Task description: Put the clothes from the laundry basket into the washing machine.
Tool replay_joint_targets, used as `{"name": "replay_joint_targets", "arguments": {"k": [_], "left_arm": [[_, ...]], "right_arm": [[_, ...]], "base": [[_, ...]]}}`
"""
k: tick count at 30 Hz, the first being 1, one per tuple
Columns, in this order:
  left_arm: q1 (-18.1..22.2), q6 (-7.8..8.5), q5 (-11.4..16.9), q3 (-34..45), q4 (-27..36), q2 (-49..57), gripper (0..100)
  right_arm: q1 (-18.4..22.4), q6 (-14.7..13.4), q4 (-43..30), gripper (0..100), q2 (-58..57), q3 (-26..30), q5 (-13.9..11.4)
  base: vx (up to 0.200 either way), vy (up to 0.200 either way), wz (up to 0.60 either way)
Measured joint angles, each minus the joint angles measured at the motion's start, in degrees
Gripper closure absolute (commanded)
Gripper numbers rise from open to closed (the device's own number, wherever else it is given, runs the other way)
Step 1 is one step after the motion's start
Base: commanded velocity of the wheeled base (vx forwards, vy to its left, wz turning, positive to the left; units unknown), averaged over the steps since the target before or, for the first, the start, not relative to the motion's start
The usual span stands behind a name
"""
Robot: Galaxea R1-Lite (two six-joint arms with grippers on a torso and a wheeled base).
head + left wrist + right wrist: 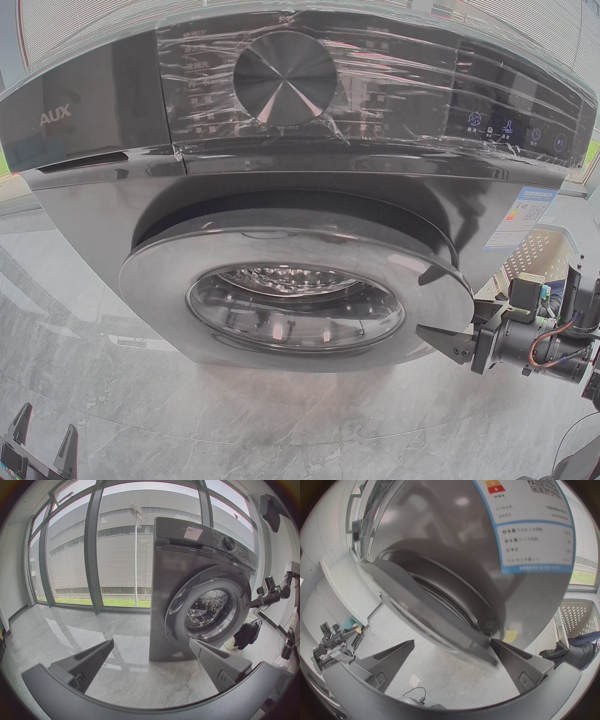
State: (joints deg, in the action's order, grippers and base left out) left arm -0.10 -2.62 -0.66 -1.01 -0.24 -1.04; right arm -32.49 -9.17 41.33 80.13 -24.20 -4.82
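Your right gripper [451, 643] stood open, its jaws straddling the rim of the round glass-fronted door [294, 306] on the dark grey washing machine [300, 181]. Your left gripper [150, 642] also stood open, low and well apart. Dark clothes [248, 633] hung over the white perforated laundry basket [537, 250] beside the machine.

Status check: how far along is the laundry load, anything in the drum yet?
Done: the washing machine door is ajar. In hand: the right tool is open, straddling the door's edge; the left tool hangs open and empty near the floor. Still to do: the dark clothes lie draped over the laundry basket rim, and none show through the door glass.
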Motion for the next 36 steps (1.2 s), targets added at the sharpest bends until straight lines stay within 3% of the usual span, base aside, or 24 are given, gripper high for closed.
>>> {"name": "replay_joint_targets", "arguments": {"k": [7,13,18,28,36], "left_arm": [[0.0,0.09,0.0,0.0,0.0,0.0,0],[0.0,0.09,0.0,0.0,0.0,0.0,0],[0.0,0.11,0.0,0.0,0.0,0.0,0],[0.0,0.11,0.0,0.0,0.0,0.0,0],[0.0,0.17,0.1,0.0,0.0,0.0,0]], "right_arm": [[-0.2,0.1,-0.6,0,-2.8,3.4,-1.0],[0.3,0.2,-0.2,0,-2.2,1.7,-0.8],[0.0,0.1,0.1,0,-0.3,0.8,-0.6],[-1.0,0.2,-0.4,0,-2.1,4.4,-1.0],[-0.9,0.2,0.0,0,-1.6,3.1,-0.7]], "base": [[0.0,0.0,0.0],[-0.2,0.0,0.0],[0.0,0.0,0.0],[0.0,0.0,0.0],[-0.2,0.0,0.0]]}}
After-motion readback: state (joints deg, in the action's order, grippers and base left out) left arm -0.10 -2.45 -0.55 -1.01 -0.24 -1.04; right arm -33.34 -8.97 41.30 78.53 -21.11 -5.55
